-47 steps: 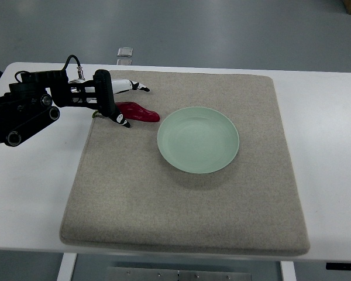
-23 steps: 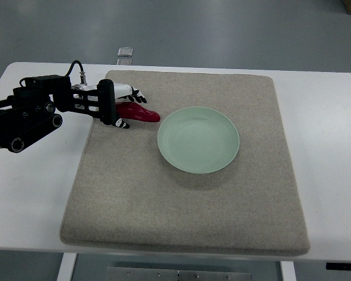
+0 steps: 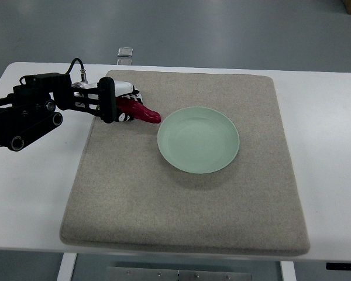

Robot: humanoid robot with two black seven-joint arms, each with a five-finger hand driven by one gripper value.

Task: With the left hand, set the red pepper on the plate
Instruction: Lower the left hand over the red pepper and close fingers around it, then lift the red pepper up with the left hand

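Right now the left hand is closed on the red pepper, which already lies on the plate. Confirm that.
Not quite. The left hand is closed on the pepper, but the pepper lies on the mat, left of the plate, not on it. The top view shows this.

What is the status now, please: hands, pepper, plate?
Left hand fingers shut on red pepper, on the mat. Right hand not in view. Plate bare, path clear.

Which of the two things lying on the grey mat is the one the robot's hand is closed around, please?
The red pepper, near the mat's far left corner: the left hand curls over its stem end. The pale green plate sits untouched and empty beside it.
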